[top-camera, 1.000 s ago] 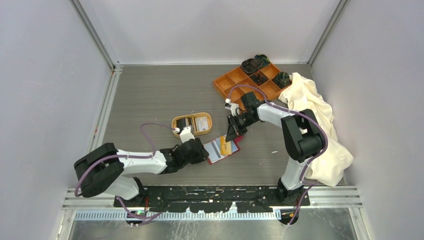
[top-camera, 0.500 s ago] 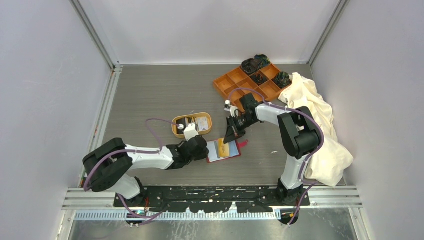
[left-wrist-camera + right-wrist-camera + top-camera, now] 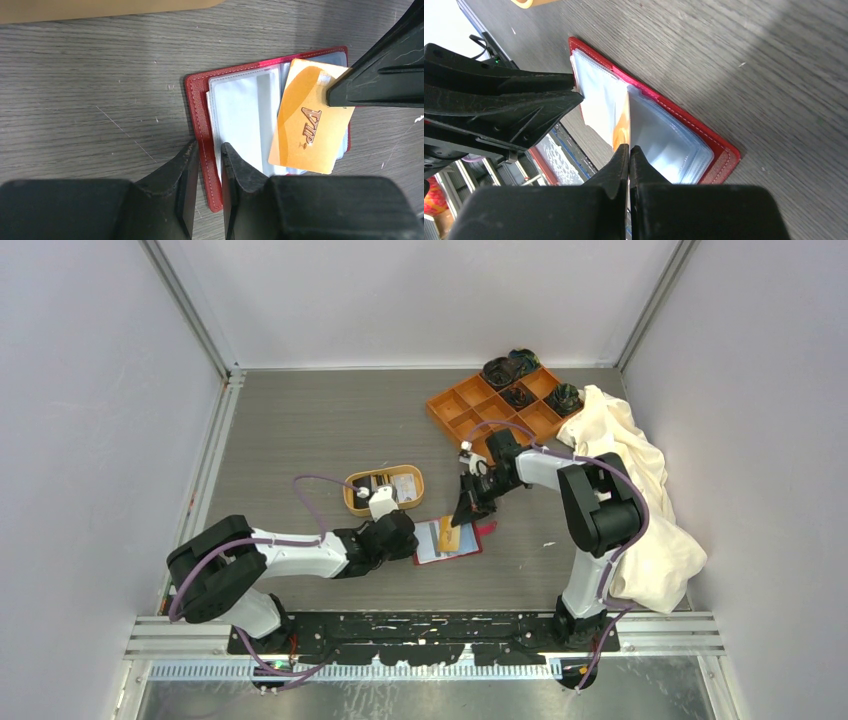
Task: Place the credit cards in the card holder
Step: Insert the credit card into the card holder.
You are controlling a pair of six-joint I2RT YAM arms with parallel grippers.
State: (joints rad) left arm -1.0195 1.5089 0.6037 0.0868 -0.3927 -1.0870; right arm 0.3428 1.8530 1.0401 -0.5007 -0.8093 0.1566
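Right gripper [image 3: 628, 150] is pinched fully shut on one edge of a tan-gold credit card [image 3: 307, 120] stamped VIP, holding it tilted over the right-hand page of the card holder [image 3: 196, 110]. The card's lower end meets the clear sleeves near the fold, but whether it is inside a slot cannot be told. The red holder lies open on the grey table [image 3: 300, 430], near the front between the two arms. The left gripper [image 3: 210, 160] is nipped narrowly onto the holder's left cover edge. Just behind it sits an oval tan dish [image 3: 352, 502] holding other cards [image 3: 405, 487]. Farther back right are an orange compartment tray [image 3: 445, 405] and a crumpled cream cloth [image 3: 640, 480]
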